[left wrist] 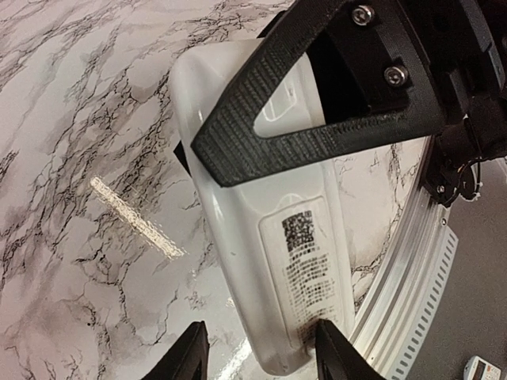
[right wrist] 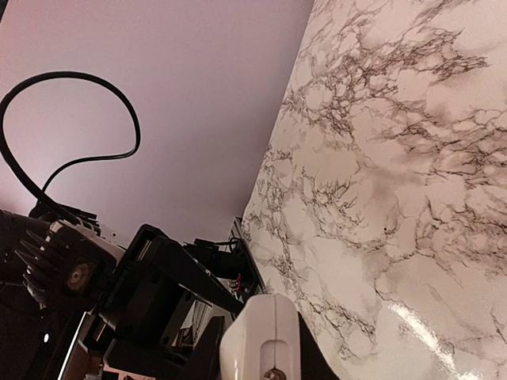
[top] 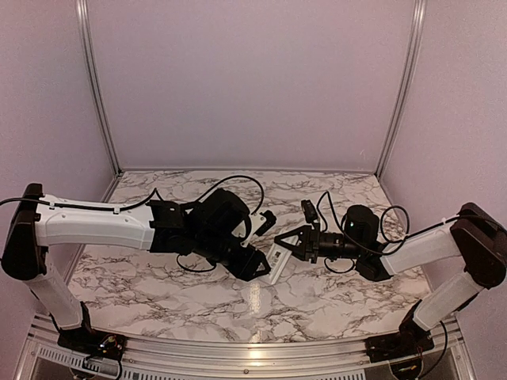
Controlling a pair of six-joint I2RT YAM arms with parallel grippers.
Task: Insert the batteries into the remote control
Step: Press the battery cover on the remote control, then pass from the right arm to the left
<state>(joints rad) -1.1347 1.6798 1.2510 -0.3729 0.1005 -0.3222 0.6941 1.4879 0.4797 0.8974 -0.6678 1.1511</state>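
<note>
A: Two grippers meet at mid-table. State of each?

B: Left gripper (top: 255, 265) is part open, its fingers (left wrist: 186, 358) open on either side of the remote control (top: 278, 261). Remote is back-up, printed label (left wrist: 305, 265) showing in the left wrist view. Right gripper (top: 287, 241) has its fingers nearly closed, tip at the remote's far end; right wrist view shows that end right at the fingertips. It pinches the remote.

A: Remote position?

B: Centre of the marble table (top: 158, 289), between both grippers, left one at 7 o'clock of it, right one at 2 o'clock.

A: Batteries?

B: Cannot make them out.
</note>
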